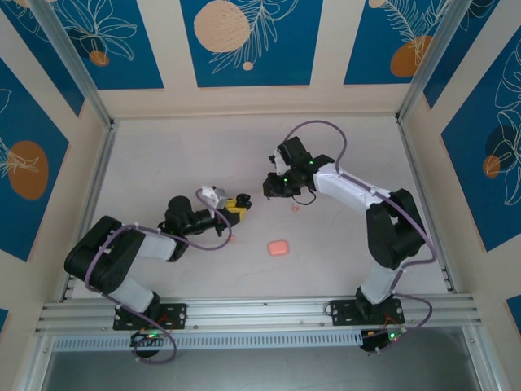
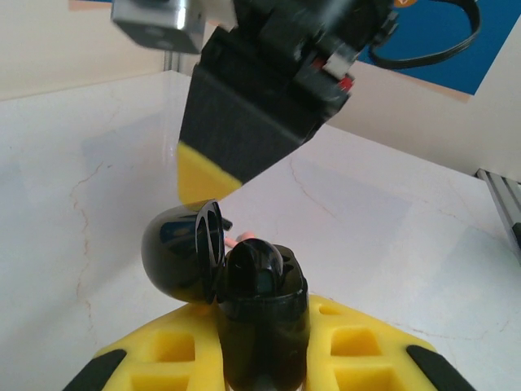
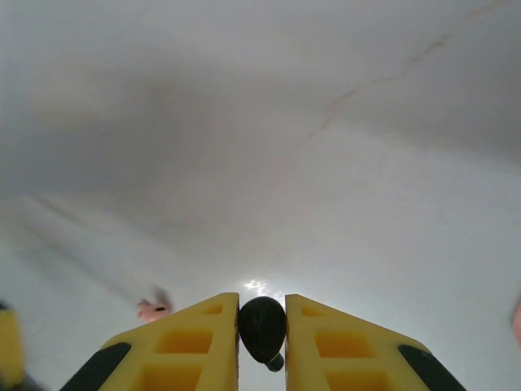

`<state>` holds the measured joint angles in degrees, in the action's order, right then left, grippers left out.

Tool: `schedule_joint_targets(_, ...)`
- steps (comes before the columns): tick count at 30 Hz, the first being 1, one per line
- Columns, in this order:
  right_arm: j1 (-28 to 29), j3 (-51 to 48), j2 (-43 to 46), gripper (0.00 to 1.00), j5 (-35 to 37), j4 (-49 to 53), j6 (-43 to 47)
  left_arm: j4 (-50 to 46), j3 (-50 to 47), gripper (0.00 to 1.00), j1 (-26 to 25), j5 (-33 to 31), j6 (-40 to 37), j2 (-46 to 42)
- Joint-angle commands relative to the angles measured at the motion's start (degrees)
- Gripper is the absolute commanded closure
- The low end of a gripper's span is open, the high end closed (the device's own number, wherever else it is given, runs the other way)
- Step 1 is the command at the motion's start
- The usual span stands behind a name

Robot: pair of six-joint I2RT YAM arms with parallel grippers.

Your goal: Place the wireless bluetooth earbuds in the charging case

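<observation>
Black charging case [image 2: 262, 326] tight between left jaws, black earbud [image 3: 262, 324] tight between right jaws

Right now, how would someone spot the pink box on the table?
On the white table, look just beyond the middle of the front rail. The pink box lies there alone, far bigger than the tiny pink bits nearby.

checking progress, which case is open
The black case held in the left end effector, its lid flipped open. The pink case lies loose on the table and looks shut.
</observation>
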<state>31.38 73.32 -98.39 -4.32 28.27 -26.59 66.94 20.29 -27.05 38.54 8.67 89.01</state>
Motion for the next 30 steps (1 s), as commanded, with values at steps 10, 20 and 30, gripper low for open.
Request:
schedule_joint_targets(10,3.2,-11.2,14.6,0.81,-7.5,-22.7,-5.5,8.3,2.3,0.99,-0.6,1.8,4.2,1.8)
schedule_joint_targets(20,6.1,-16.8,18.0,0.81,-7.8,-31.8,-9.4,13.6,2.7,0.99,-0.5,1.4,7.6,3.3)
schedule_joint_targets(30,6.9,-18.6,17.8,0.81,-7.7,-34.9,-11.1,13.7,3.1,0.99,-0.5,1.2,8.1,1.8)
